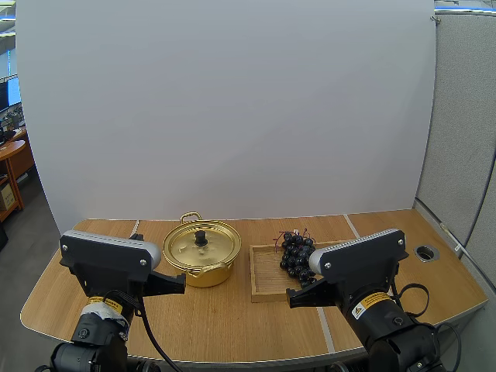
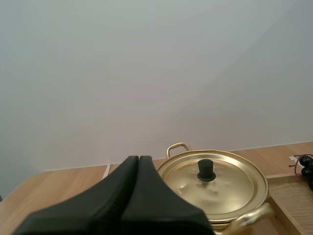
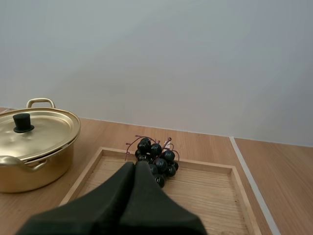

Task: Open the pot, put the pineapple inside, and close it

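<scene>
Bench (image 1: 232,329): light wood top, pale seam lines, round cable port (image 1: 426,253) near right edge. White backdrop sheet (image 1: 232,108) behind bench; grey partition (image 1: 465,116) at right.
Pot (image 1: 206,273): gold, centre-left on bench, lid (image 1: 200,246) seated.
Wooden tray (image 1: 267,275): just beside pot, to its right; grapes (image 1: 294,252) lie in tray's far part.
Left pincer (image 2: 139,159): fingers pressed together, empty, on near side of pot.
Right pincer (image 3: 135,165): fingers pressed together, empty, over tray's near part, short of grapes.
</scene>
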Controlling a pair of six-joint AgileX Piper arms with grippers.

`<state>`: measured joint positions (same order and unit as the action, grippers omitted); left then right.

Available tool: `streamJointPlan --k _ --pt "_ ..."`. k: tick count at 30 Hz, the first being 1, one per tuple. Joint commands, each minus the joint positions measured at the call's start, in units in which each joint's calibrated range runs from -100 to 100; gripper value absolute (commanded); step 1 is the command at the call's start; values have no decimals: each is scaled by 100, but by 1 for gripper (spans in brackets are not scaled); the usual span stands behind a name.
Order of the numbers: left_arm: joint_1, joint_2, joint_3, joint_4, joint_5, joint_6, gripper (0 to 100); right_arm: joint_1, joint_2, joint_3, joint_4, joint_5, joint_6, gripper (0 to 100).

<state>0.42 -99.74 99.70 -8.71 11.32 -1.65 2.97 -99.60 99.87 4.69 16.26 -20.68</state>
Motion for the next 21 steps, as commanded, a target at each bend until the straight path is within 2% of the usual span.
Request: streamJointPlan --k 1,6,12,15,21 --pt "8 -26 30 -39 110 -264 0 -94 -40 13 272 -17 20 0" --pt "8 -26 30 -39 439 -649 0 -202 -40 13 272 338 20 0" --pt "8 -26 30 -39 1347 -680 0 -201 -40 13 272 1547 20 0" --pt "8 -26 30 -39 1954 -680 0 -234 -40 13 309 1533 20 0" --pt "8 -26 30 -39 2004 -680 0 -247 -40 13 312 1549 140 0"
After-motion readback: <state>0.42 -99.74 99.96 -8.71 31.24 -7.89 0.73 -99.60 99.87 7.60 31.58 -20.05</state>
